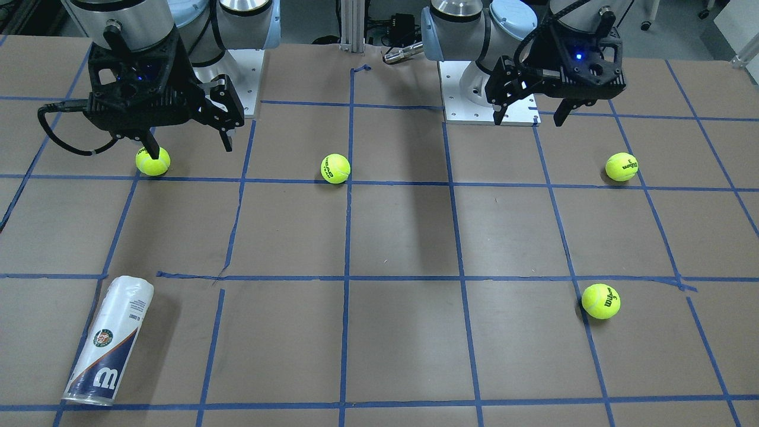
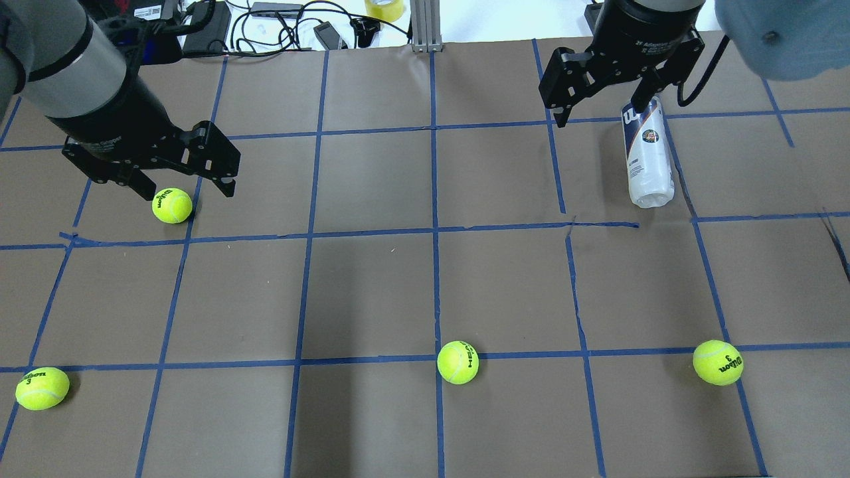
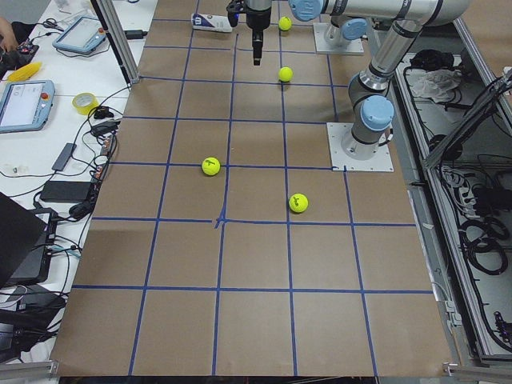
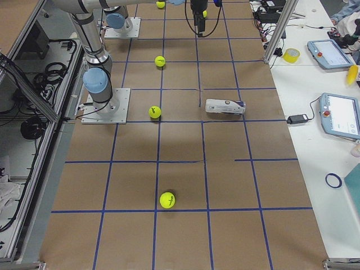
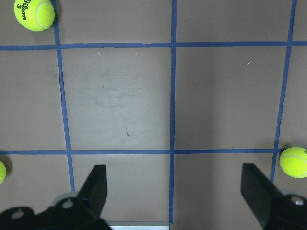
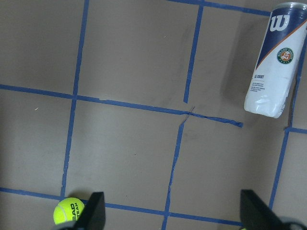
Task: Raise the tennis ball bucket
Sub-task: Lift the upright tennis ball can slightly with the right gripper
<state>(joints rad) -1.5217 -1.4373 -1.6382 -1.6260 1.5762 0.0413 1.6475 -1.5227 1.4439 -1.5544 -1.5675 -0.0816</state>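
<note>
The tennis ball bucket (image 1: 109, 344) is a slim tube with a white and navy label and a "W" logo. It lies on its side on the brown table, far from the robot on its right side. It also shows in the overhead view (image 2: 647, 153) and the right wrist view (image 6: 274, 62). My right gripper (image 1: 184, 133) is open and empty, hovering high above the table and apart from the bucket; the overhead view (image 2: 597, 113) shows it too. My left gripper (image 1: 531, 112) is open and empty, also raised, over the left half (image 2: 184, 189).
Several yellow-green tennis balls lie on the table: one under the right gripper (image 1: 153, 161), one in the middle (image 1: 335, 168), two on the left side (image 1: 621, 166) (image 1: 600, 300). Blue tape lines grid the table (image 1: 403, 237). Cables and gear lie beyond the far edge (image 2: 279, 20).
</note>
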